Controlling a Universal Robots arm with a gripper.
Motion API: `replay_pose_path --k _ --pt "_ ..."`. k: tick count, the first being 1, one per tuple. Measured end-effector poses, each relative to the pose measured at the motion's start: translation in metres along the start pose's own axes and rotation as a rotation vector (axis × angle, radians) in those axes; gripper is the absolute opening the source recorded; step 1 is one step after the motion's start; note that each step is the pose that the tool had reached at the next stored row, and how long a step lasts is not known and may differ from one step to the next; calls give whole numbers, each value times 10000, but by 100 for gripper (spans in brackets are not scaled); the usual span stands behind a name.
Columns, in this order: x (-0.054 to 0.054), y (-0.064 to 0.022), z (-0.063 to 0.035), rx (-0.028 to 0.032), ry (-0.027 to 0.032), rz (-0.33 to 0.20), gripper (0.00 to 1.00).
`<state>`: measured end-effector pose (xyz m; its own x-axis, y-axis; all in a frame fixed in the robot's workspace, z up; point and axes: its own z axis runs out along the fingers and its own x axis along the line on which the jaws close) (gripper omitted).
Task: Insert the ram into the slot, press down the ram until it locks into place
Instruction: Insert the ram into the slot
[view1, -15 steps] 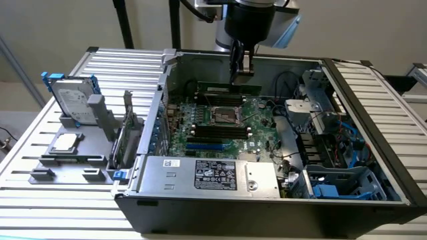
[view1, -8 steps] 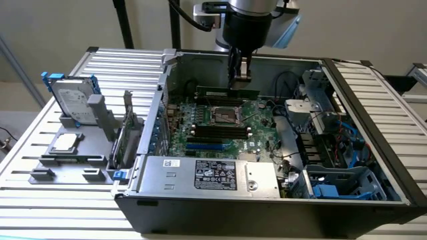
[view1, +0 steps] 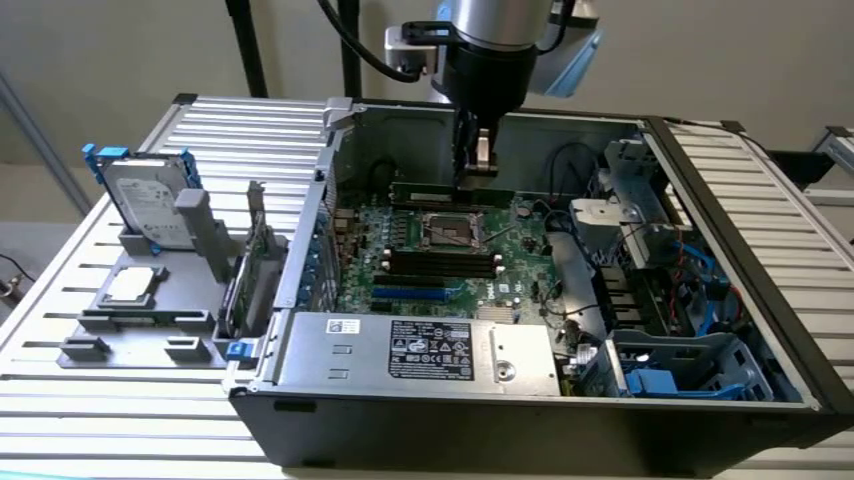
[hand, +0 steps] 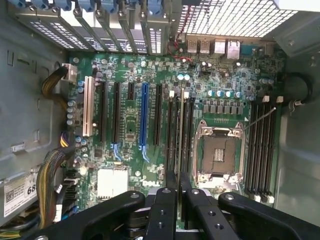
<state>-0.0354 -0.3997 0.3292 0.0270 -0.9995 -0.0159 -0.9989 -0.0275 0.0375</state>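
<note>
Well, the gripper (view1: 481, 172) hangs down inside the open computer case (view1: 534, 420). Its jaws are pinched shut on the top edge of the ram (view1: 447, 192), which it holds level, long side running from the exterior view's left to its right. In that view the ram shows just past the processor socket (view1: 451, 231), toward the case's far wall. From the wrist view the fingers (hand: 162, 210) line up along the black slots (hand: 172, 135) between the socket and the blue slot (hand: 144, 120) (which one of them I can't tell, nor whether the ram touches it). A power supply (view1: 414, 345) lies along the near edge, and a hard drive (view1: 140, 195) stands outside the case, at the exterior view's left
</note>
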Motion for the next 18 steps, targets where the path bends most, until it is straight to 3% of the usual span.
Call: replay_pose_path --k 18 --pt "-10 -12 327 1 0 1 14"
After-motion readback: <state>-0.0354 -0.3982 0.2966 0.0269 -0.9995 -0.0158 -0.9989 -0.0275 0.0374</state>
